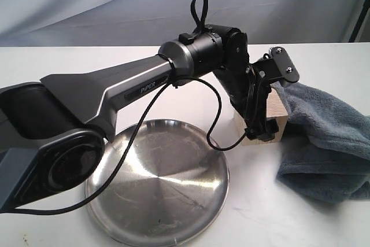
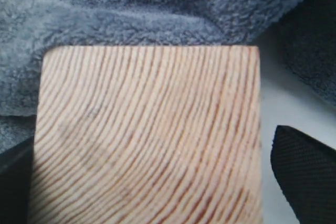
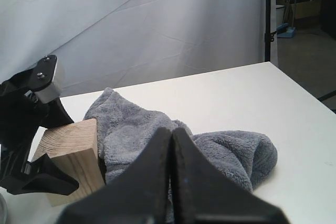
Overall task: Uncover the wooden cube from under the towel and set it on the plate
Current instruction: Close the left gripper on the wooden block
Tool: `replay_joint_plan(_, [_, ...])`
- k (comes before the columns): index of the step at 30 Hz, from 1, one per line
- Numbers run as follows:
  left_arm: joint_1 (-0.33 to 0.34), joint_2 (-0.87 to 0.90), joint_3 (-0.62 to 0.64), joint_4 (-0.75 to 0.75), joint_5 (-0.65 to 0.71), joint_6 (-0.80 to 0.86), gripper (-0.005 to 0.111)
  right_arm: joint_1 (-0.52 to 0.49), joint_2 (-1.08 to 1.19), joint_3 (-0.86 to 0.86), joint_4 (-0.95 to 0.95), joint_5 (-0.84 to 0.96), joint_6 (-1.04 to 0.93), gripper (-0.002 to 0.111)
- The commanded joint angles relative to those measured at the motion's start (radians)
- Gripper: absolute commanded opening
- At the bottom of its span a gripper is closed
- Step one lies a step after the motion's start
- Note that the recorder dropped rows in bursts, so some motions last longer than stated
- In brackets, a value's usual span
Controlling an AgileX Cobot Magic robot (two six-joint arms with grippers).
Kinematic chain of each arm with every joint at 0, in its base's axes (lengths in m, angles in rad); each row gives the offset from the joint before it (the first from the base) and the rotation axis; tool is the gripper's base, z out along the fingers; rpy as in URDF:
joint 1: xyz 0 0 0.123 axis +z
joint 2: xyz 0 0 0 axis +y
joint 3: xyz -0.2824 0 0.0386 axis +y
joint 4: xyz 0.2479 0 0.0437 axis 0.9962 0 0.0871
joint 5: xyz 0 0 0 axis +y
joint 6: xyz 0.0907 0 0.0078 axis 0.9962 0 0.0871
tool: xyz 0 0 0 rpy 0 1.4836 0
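The wooden cube stands uncovered on the white table, its grain filling the left wrist view. My left gripper is open and straddles it. One finger stands a little clear of the cube's side, with bare table showing between them. The blue-grey towel lies bunched against the cube's far side. The steel plate sits empty to the cube's front left, under the left arm. My right gripper is shut and empty, above the table near the towel. It does not show in the exterior view.
The left arm reaches across above the plate, its black cable hanging over the plate's rim. A grey cloth backdrop closes off the table's far edge. The table's right edge shows in the right wrist view.
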Motion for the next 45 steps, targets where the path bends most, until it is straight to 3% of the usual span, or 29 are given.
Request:
replay_joint_plan(1, [-0.001, 0.024, 0.000, -0.031, 0.004, 0.007, 0.102, 0.001, -0.003, 0.004, 0.002, -0.001, -0.008, 0.000])
replay_joint_plan(38, [-0.001, 0.042, 0.000, -0.031, 0.001, -0.001, 0.101, 0.001, -0.003, 0.004, 0.002, -0.001, -0.008, 0.000])
replay_joint_plan(40, [-0.001, 0.042, 0.000, -0.031, 0.001, -0.001, 0.097, 0.001, -0.003, 0.004, 0.002, -0.001, -0.008, 0.000])
replay_joint_plan(45, [-0.001, 0.042, 0.000, -0.001, -0.003, 0.001, 0.059, 0.001, -0.003, 0.004, 0.002, -0.001, -0.008, 0.000])
